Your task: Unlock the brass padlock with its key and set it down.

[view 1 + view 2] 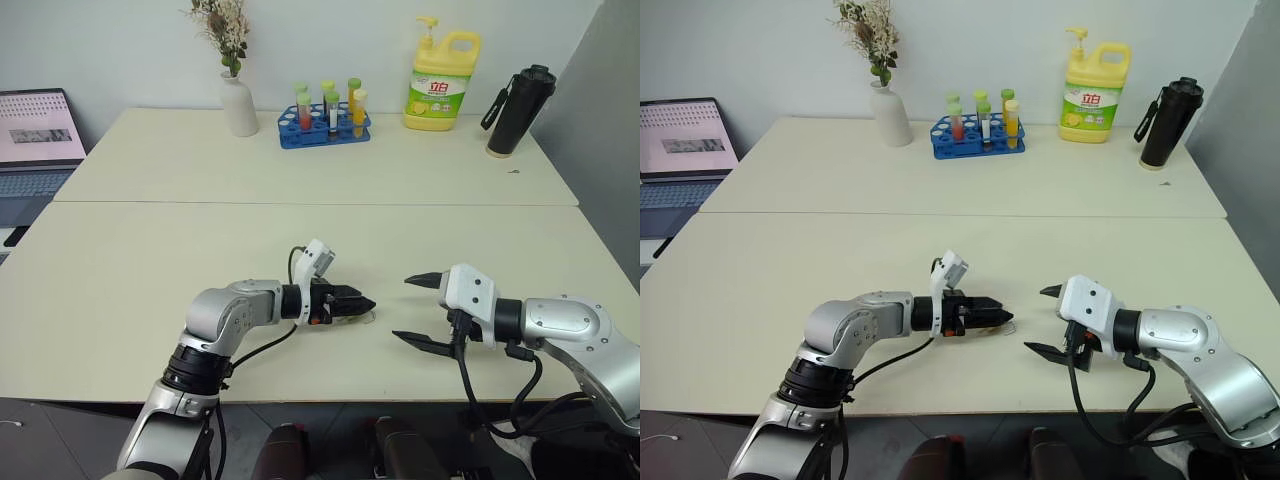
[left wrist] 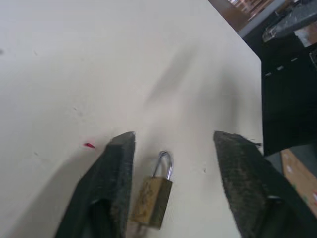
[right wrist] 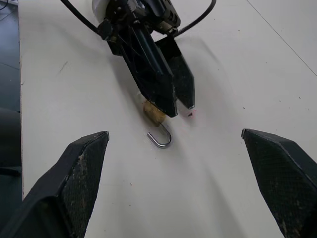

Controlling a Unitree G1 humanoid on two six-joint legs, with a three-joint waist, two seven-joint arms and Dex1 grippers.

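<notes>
On the pale table [image 1: 150, 310], the left hand [image 2: 171, 163] reaches low toward the right, its black fingers [image 2: 116, 183] spread apart with nothing gripped. The brass padlock [image 2: 152, 198] lies flat on the table between those fingers, close beside one of them, its silver shackle [image 3: 160, 137] pointing out past the fingertips; whether the shackle is unlatched cannot be told. Farther right, well apart from the lock, the right hand [image 1: 418, 311] hovers with its fingers [image 3: 74, 173] spread wide and empty, facing the left hand.
</notes>
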